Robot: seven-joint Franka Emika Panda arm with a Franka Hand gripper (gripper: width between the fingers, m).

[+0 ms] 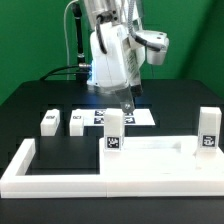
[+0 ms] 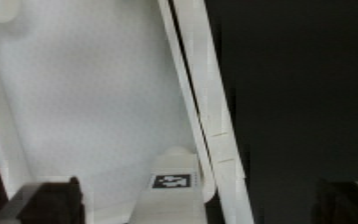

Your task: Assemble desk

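One tabletop slab [image 1: 150, 158] and four block legs [image 1: 113, 130] [image 1: 207, 128] [image 1: 48, 122] [image 1: 78, 121] are counted. One marker board [image 1: 142, 116] and one border fence [image 1: 22, 165] are also counted.

- The exterior view stands off the arm, in front of the black table [image 1: 30, 100] and somewhat above it. It faces the Panda arm [image 1: 112, 50] at the far side.
- It is far enough back to take in the border fence [image 1: 60, 180] nearest the lens, the tabletop [image 1: 150, 152], the loose legs [image 1: 49, 122] and the marker board [image 1: 145, 117].
- The wrist view rides on the arm and looks along the gripper [image 2: 204, 206], whose dark fingertips [image 2: 51, 203] edge the picture.
- It sits very close, so the tabletop's rim and inner face fill much of the frame.
- Both views share the tabletop, a tagged leg [image 2: 172, 181] standing on it, and a strip of table.
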